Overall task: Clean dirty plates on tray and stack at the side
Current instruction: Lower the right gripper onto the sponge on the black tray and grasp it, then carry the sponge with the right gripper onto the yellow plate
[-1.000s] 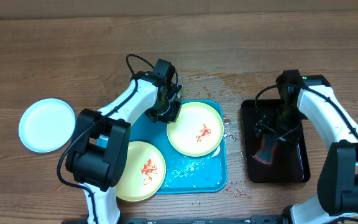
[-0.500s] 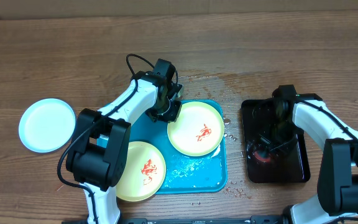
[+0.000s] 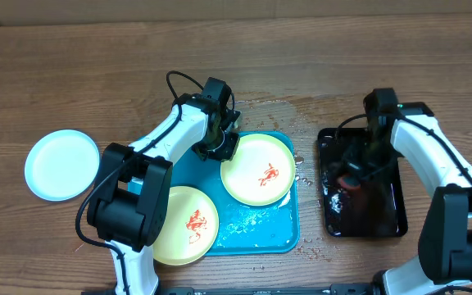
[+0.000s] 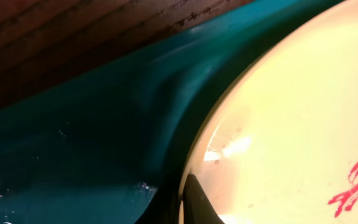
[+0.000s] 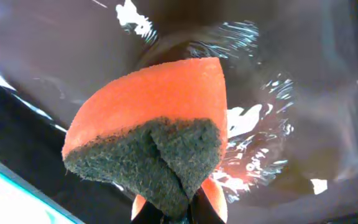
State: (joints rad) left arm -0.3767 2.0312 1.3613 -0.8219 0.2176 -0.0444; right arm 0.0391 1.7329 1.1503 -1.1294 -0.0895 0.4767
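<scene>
On the turquoise tray (image 3: 256, 225) lies a pale yellow plate (image 3: 256, 160) with a red sauce smear. My left gripper (image 3: 222, 147) is shut on its back-left rim. In the left wrist view one dark finger (image 4: 197, 205) lies over the plate's edge (image 4: 291, 112) and the tray (image 4: 92, 137) shows below. A second smeared yellow plate (image 3: 185, 236) overlaps the tray's front-left corner. A pale blue-white plate (image 3: 61, 165) sits on the table at the left and looks clean. My right gripper (image 3: 352, 176) is shut on an orange sponge (image 5: 154, 106) with a dark scouring side.
A black tray (image 3: 388, 221) holding shiny water (image 5: 303, 74) lies on the right, under the sponge. Water drops spot the wooden table (image 3: 301, 106) behind the turquoise tray and between the two trays.
My right gripper has shut on the sponge and moved it slightly toward the black tray's back. The left arm and the plates have not moved.
</scene>
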